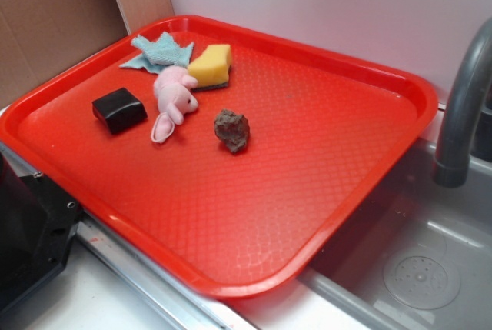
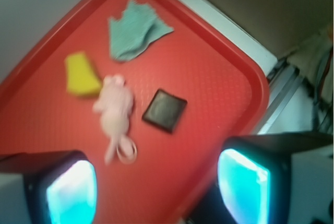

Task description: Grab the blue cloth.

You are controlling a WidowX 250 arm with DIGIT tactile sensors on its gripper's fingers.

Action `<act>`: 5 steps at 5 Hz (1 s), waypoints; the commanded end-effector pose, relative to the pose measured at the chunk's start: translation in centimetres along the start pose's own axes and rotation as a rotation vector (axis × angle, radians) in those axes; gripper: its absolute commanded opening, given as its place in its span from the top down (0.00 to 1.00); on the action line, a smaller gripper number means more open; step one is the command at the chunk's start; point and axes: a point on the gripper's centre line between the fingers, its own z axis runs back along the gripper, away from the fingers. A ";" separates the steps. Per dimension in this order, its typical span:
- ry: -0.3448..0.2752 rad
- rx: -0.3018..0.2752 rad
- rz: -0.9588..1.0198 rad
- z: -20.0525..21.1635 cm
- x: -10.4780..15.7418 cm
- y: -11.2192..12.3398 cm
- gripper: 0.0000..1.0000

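At the far corner of the tray: the blue cloth is found there, lying flat and a bit crumpled, with pointy corners sticking out.
Cloth's neighbors: the yellow sponge is seen just beside the cloth, and the pink toy lies so close that its rear end may be touching the cloth's edge.
Farther out: a black block is set near the toy, and a brown lump sits more toward the middle, well apart from the cloth.
Holder: all five things are held by the red tray, which rests partly over a gray sink with a tap.
Gripper: the gripper is seen spread wide in the wrist view, with nothing between its fingers; it is held high above the tray, nearer the toy and block than the cloth.
Step in hand: the reach is judged to be just starting, as the cloth has not been touched yet.
Next move: the gripper should be carried toward the far corner until the cloth is right under it, then brought down and closed on a raised fold.
Care needed: the sponge and toy should be missed, as they lie so near.
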 end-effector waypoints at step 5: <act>-0.187 0.021 0.343 -15.8 11.6 -1.9 0.00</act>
